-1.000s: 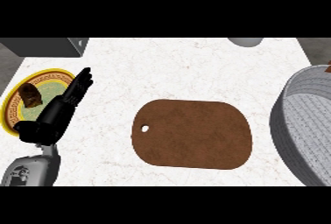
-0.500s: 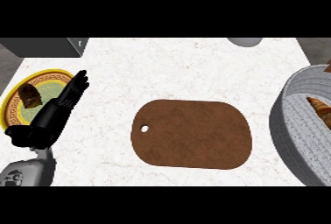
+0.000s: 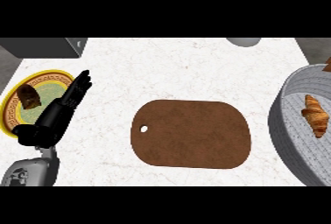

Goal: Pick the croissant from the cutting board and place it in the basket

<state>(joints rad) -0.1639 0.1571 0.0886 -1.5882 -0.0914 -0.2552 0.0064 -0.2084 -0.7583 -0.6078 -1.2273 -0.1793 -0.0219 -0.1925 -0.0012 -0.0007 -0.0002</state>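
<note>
The croissant lies inside the grey basket at the right edge of the head view. The brown cutting board sits in the middle of the white counter with nothing on it. My left hand rests at the left, fingers straight and pointing up, beside a plate. My right hand does not show in this view.
A yellow-rimmed plate at the left holds a dark brown food item. A dark box stands at the back left. A grey round object shows at the back edge.
The view has shifted slightly right, bringing more of the basket and the croissant inside it into sight. My left hand has stayed at rest.
</note>
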